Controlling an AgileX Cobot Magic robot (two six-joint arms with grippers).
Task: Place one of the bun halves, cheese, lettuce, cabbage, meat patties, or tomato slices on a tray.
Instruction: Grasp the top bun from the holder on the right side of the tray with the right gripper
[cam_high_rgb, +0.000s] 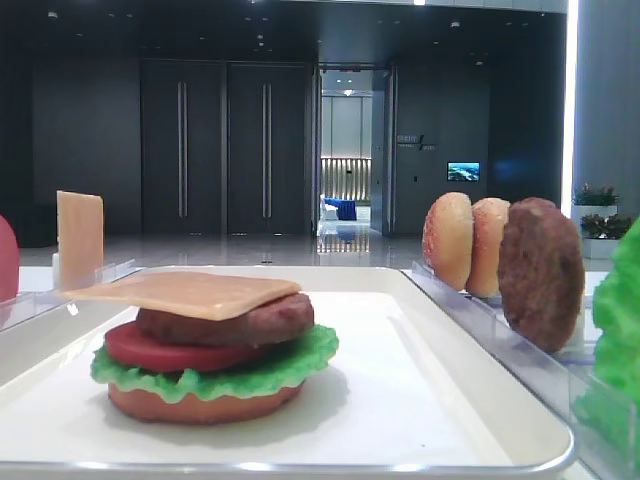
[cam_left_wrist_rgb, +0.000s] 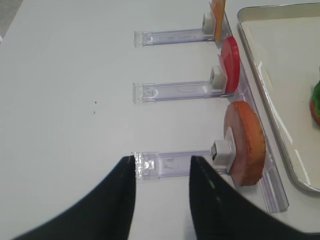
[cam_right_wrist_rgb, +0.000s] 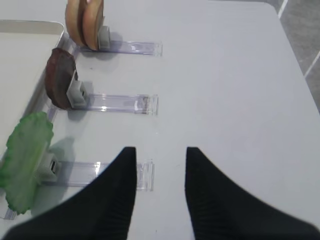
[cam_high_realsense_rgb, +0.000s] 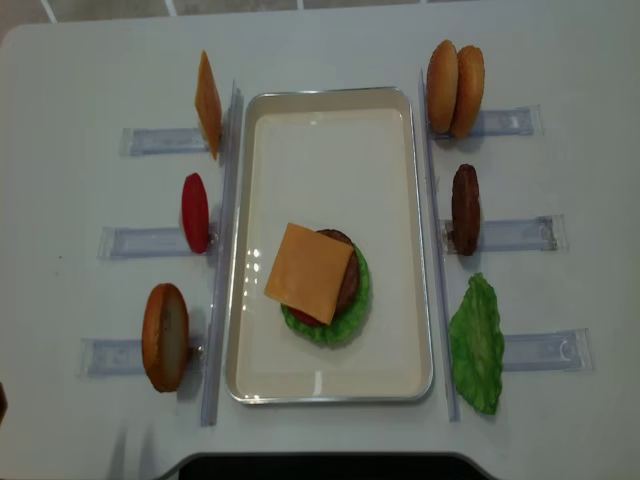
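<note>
Hovering over table (cam_high_realsense_rgb: 330, 40) | both pincers (cam_right_wrist_rgb: 160, 165) (cam_left_wrist_rgb: 162, 167) parted, empty | bun halves (cam_high_realsense_rgb: 455, 75) racked right of tray (cam_high_realsense_rgb: 420, 240) | risk: cheese (cam_high_realsense_rgb: 308, 272) overhangs, clumsy placement topples stack

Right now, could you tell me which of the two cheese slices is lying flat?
The cheese slice on top of the burger stack in the tray lies flat; the other cheese slice stands upright in its rack, left of the tray.

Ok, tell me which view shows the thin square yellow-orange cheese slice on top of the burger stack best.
The overhead realsense view: the thin square yellow-orange cheese slice shows its whole top face there, lying over the patty inside the white tray. The low exterior view shows the slice nearly edge-on. Neither wrist view shows it.
</note>
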